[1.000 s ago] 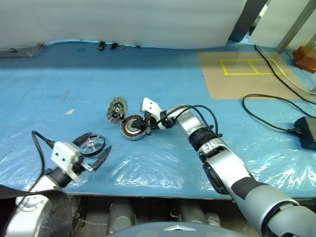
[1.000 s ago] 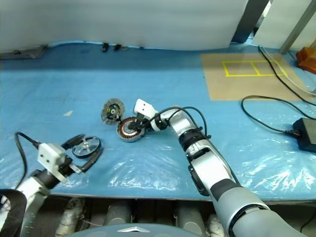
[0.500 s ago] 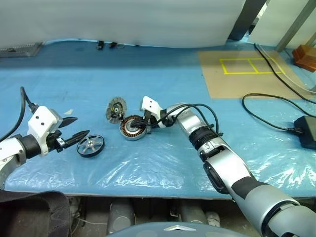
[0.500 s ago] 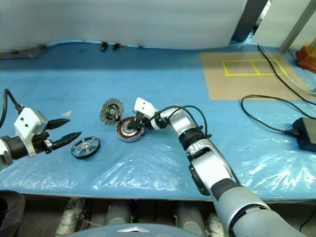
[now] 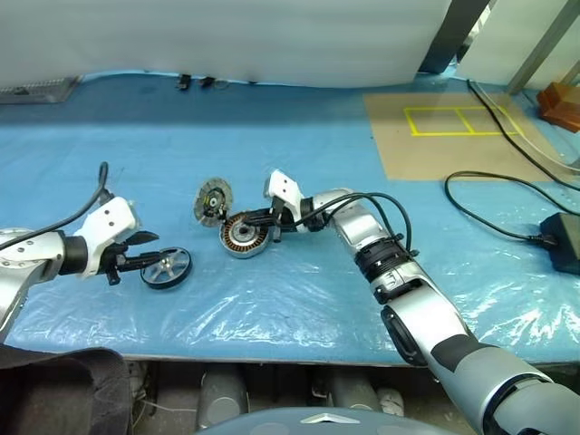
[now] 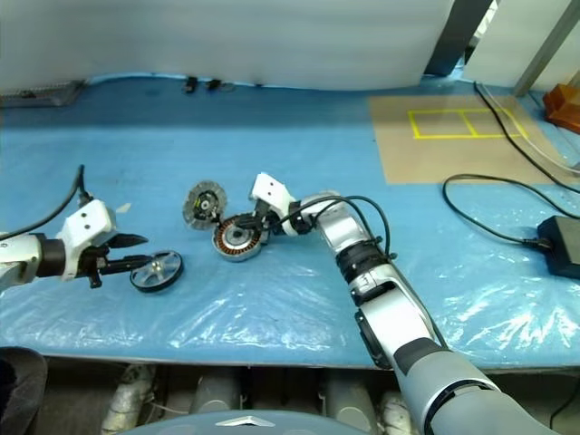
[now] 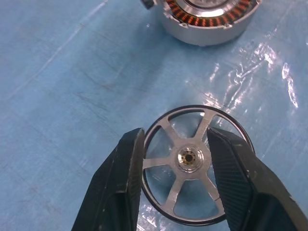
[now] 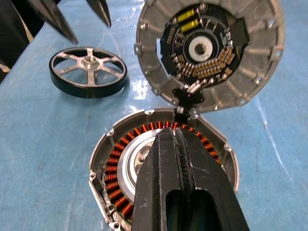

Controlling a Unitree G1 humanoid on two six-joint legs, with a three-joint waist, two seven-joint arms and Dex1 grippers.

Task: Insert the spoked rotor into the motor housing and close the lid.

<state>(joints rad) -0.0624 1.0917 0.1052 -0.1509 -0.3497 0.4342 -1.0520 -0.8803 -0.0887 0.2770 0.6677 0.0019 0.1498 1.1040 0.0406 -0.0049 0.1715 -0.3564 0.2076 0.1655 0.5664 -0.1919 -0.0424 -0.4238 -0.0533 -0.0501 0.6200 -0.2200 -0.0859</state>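
Spoked rotor (image 7: 188, 166) lies flat on the table (image 5: 299, 299), below the partly open fingers of the left end effector (image 5: 145, 251). Right end effector (image 8: 179, 159), fingers pressed together and empty, hovers over the motor housing (image 5: 245, 235).

Worktop (image 5: 299, 172) covered in blue sheet, clear plastic film (image 5: 299, 304) crinkled along the near edge. On it, left of centre: spoked rotor (image 5: 167, 268) flat, nearest the near edge; motor housing (image 5: 243, 235) just right of it, copper windings facing up; lid (image 5: 214, 198) tilted on edge, touching the housing on its far-left side. Brown cardboard sheet (image 5: 453, 136) with yellow tape rectangles (image 5: 453, 122) toward far right corner. Black cable (image 5: 494, 204) loops to a black box (image 5: 564, 241) at the right edge
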